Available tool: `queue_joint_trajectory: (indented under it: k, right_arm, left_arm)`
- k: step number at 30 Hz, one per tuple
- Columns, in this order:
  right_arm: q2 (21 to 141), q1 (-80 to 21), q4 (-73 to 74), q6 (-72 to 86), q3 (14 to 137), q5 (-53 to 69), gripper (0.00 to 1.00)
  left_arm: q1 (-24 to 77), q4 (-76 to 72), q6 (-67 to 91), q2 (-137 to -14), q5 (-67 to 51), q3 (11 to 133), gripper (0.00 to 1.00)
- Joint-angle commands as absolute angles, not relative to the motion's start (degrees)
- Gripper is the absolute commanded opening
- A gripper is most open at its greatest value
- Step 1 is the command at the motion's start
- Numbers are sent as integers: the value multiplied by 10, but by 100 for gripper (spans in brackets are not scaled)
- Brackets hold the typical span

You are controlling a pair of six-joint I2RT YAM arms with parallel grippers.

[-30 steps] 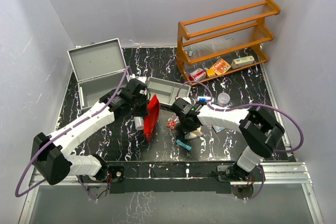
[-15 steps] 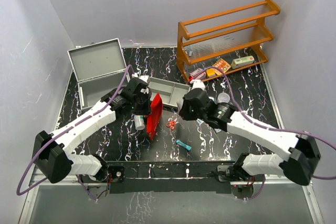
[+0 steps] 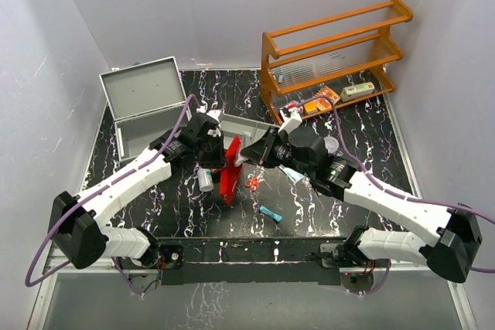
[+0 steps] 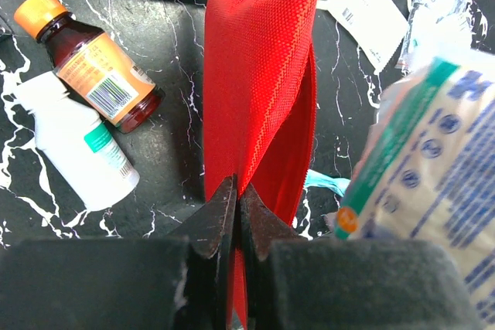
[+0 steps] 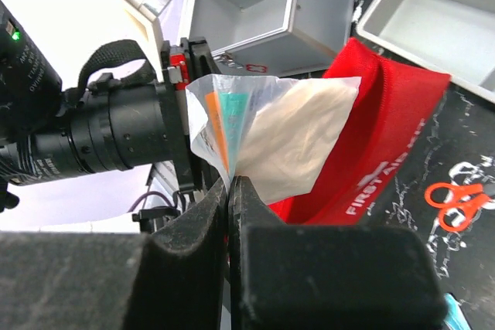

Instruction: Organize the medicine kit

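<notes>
2 bottles [image 4: 97, 79], 1 red pouch [image 4: 259, 90], 1 medicine kit [image 3: 141, 96] — 1 packet [image 5: 286, 141], perhaps gauze.

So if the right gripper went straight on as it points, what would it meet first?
Probably the red pouch that the left gripper holds up; the packet in the right gripper would touch first. Depth unclear.

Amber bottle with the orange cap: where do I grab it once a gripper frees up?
Probably across the shoulder of the amber bottle, just below its orange cap, coming straight down. It lies on its side, and the white bottle crowds its base end, so the cap end leaves more finger room.
</notes>
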State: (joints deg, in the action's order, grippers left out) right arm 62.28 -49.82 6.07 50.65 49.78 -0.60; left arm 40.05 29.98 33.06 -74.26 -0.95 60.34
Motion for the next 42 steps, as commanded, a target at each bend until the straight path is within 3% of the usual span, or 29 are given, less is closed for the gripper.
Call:
queue_joint_trajectory:
  k: [1,20,26,29,32,35,42]
  right_arm:
    - [637,-501,-30,541,494,25,0]
    - [720,-501,-34,519,470,32,0]
    - [743,-501,27,512,506,8,25]
    - [740,-501,60,512,521,-15,42]
    - [735,-501,94,508,534,-35,47]
    - [725,-501,109,501,539,-43,44]
    - [750,-502,107,491,556,-5,14]
  left_arm:
    - [397,296,338,-739,-23,626,0]
    - [397,294,345,-728,-39,624,0]
    - [397,291,343,-732,-42,622,0]
    - [397,290,340,-735,-40,622,0]
    - [397,292,336,-738,-38,622,0]
    - [397,293,334,-742,-35,621,0]
    - [397,289,330,-749,-37,621,0]
